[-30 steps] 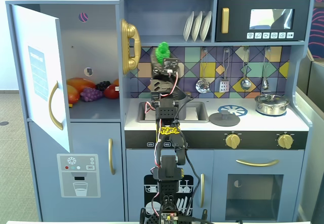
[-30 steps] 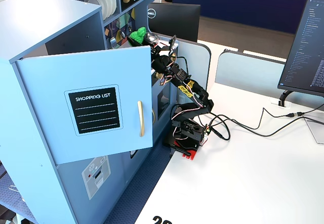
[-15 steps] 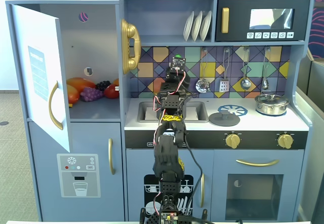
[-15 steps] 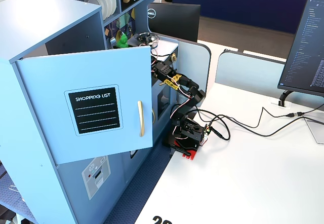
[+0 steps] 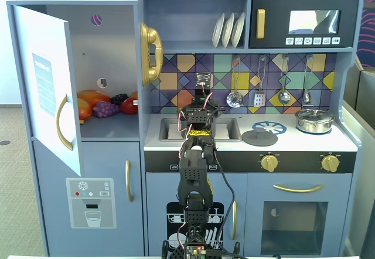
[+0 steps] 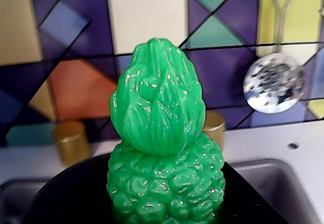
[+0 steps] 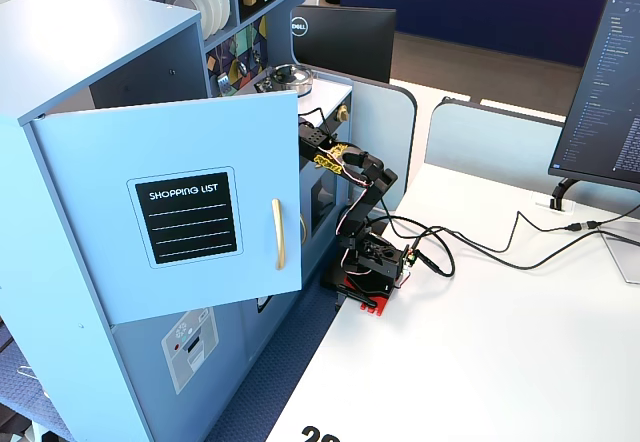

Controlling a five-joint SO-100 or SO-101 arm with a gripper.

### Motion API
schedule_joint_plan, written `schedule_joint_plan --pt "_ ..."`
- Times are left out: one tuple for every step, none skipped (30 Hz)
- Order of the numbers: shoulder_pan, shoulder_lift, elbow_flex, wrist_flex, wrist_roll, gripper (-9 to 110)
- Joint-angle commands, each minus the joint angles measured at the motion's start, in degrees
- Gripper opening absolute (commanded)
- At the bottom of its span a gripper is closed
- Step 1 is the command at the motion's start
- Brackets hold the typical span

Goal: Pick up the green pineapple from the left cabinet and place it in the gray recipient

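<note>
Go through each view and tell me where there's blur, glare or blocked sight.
Wrist view: the bright green bumpy pineapple toy is sharp with small specular glints; the perforated steel ladle behind is soft and glaring. Front fixed view: evenly lit, the arm hides the sink. Side fixed view: the pale blue cabinet door blocks the counter.

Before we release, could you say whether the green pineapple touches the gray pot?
Cannot tell: the wrist view crops the green pineapple, so whether it touches the gray pot is not shown.

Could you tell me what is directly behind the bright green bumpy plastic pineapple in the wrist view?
Behind the green pineapple are the multicoloured geometric backsplash, two gold faucet knobs and a hanging silver slotted spoon to its right. The pineapple hides whatever lies directly behind its body.
</note>
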Motion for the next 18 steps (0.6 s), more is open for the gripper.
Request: schedule_joint_plan --pt "-1.32 1.14 -4.39 1.85 -1.49 1" --pt "-1.32 1.32 -4.39 2.37 -1.23 4" --pt "-1.32 1.49 -4.48 2.55 -0.70 9" --pt "-1.23 1.67 -4.48 2.90 -0.18 16" --pt "-0.97 1.93 -4.57 4.04 -0.09 24" --pt "-0.62 2.11 -5.01 5.98 -0.62 32" --pt "-0.26 2.20 -5.63 8.00 -1.67 41" --pt "0.18 2.37 -6.15 10.20 -3.16 45" --pt "0.53 2.55 -6.42 11.51 -4.31 47" --pt "0.53 2.81 -6.59 11.69 -4.57 47" --pt "0.53 2.99 -6.94 11.78 -4.13 47" --pt "0.70 3.16 -7.65 12.39 -3.69 47" --pt "0.88 3.43 -8.26 12.48 -3.08 48" --pt "0.88 3.69 -8.96 12.39 -2.72 48" --pt "0.88 4.13 -9.84 12.66 -2.55 48" --pt "0.79 4.66 -11.07 13.71 -2.20 48" --pt "0.53 5.36 -12.48 15.47 -2.02 47" --pt "0.35 6.24 -13.97 17.67 -2.02 47"
